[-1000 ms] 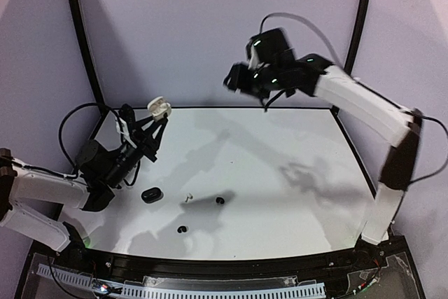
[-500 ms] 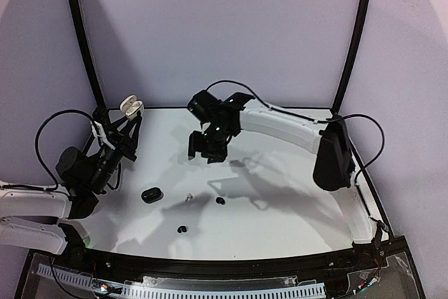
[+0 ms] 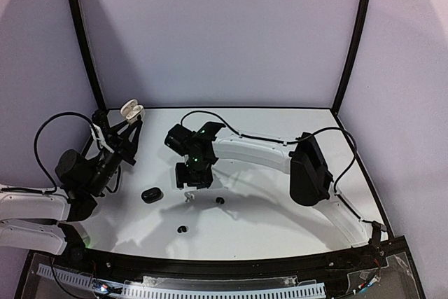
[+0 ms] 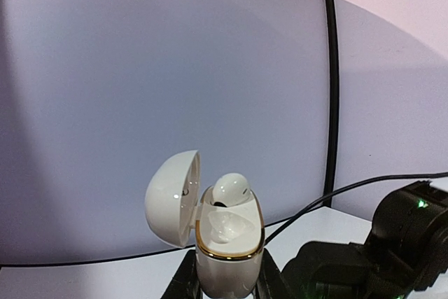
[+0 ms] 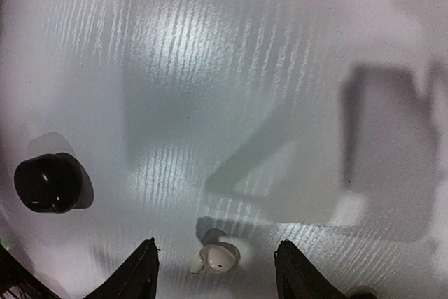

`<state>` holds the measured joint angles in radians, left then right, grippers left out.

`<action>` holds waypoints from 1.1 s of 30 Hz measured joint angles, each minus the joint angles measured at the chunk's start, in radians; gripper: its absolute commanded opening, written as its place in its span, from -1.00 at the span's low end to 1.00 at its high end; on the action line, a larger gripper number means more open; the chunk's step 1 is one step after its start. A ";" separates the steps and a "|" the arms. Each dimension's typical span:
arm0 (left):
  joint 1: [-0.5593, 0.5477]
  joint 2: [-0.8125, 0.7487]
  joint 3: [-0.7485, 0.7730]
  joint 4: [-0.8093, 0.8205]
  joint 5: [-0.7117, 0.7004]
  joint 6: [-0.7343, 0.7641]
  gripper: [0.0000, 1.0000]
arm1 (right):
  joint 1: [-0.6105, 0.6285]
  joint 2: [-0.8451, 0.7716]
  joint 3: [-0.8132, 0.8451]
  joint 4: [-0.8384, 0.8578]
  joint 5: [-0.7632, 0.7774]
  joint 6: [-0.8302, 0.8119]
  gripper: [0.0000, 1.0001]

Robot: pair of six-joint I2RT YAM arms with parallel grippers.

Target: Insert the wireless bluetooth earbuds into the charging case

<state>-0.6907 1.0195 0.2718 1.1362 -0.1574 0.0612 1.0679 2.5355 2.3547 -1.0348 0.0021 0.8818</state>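
Observation:
An open white charging case [image 4: 225,260] with a gold rim is held upright in my left gripper [image 4: 227,283], which is shut on its lower body. Its lid hangs open to the left, and one white earbud [image 4: 231,188] sits in the far socket. The case [image 3: 131,109] is raised at the table's back left. My right gripper [image 5: 217,267] hangs low over the table, open, with a loose white earbud [image 5: 218,257] lying between its fingertips without touching them. This earbud [image 3: 187,197] lies just under the right gripper [image 3: 189,181]. A black charging case [image 5: 47,182] rests to its left.
A black charging case [image 3: 151,194] lies on the white table [image 3: 280,194] left of the white earbud. Two black earbuds [image 3: 220,201] [image 3: 183,229] lie nearby toward the front. The right arm [image 3: 252,150] stretches across the table's middle.
The right arm has swung from high at the back down to the table and now hovers over the white earbud. The left arm has shifted left with the case.

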 measured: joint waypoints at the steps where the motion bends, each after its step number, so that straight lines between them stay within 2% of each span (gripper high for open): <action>1: 0.000 0.000 0.000 0.000 0.002 -0.002 -0.98 | 0.002 0.003 0.002 0.001 0.004 -0.006 0.11; 14: 0.000 -0.003 0.000 -0.001 0.026 -0.029 -0.98 | 0.082 0.054 0.023 -0.007 0.157 -0.173 0.07; 22: 0.000 -0.003 0.000 -0.001 0.027 -0.035 -0.98 | 0.095 0.055 0.021 -0.051 0.197 -0.200 0.09; 33: 0.000 -0.003 0.000 -0.002 0.038 -0.037 -0.98 | 0.096 -0.032 -0.119 -0.106 0.219 -0.198 0.18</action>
<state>-0.6907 1.0168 0.2718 1.1347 -0.1192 0.0246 1.1637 2.5034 2.2360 -1.1408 0.2214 0.6842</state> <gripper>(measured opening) 0.200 0.570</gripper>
